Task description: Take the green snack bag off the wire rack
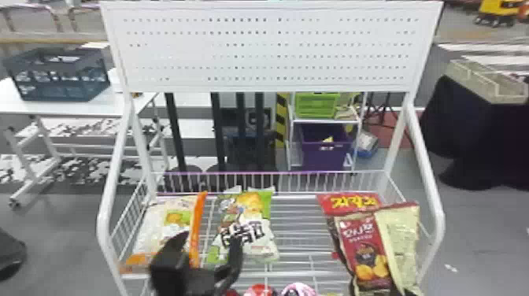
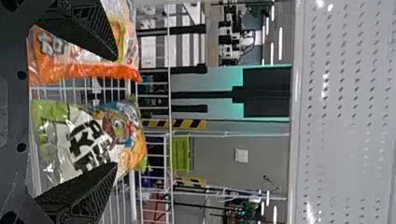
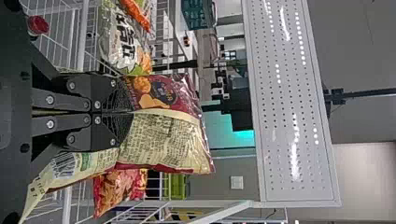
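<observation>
Maroon snack bag (image 3: 180, 100) between the jaws

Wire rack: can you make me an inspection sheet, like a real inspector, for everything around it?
surface: white wire rack with a barred shelf, bags on it
job's things: green-and-white plastic snack bag lies on the shelf, not gripped
clutter: orange-and-white snack bag at the left; red bag with yellow lettering at the right
tools: left tool open, fingers at the green bag; right tool shut on a burgundy-and-cream snack bag
cables: nothing seen at the rack
surroundings: white perforated panel above; dark blue-grey crate on a white table behind, left
</observation>
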